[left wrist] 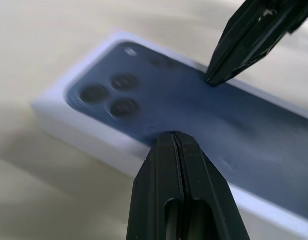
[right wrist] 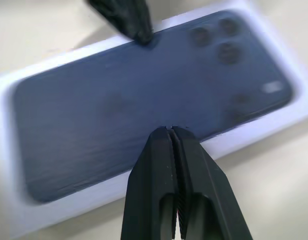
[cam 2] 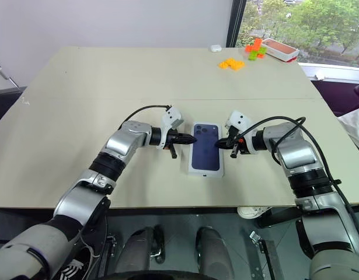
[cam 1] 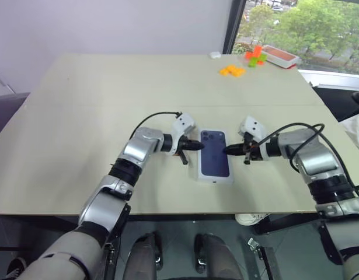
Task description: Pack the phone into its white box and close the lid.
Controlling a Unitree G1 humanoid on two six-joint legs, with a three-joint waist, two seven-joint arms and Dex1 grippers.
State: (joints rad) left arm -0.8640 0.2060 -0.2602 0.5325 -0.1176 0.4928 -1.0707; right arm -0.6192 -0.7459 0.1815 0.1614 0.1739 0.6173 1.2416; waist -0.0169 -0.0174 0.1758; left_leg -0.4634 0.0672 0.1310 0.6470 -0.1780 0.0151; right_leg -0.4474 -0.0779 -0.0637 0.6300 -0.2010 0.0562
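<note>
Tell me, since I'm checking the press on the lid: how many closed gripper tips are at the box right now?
2. The left gripper, shut, is at the lid's left long edge; the right gripper, shut, is at its right long edge, opposite.

Silver-grey metallic arm shells broken by black ribbed joints, with matte olive-grey covers nearer the shoulders. Black cable looping over each forearm to a small white angular camera block at the wrist. Left gripper (cam 1: 198, 146) and right gripper (cam 1: 228, 150) each of two tapered glossy black fingers (left wrist: 159, 200), grooved on the inner faces, slotted near the base.
</note>
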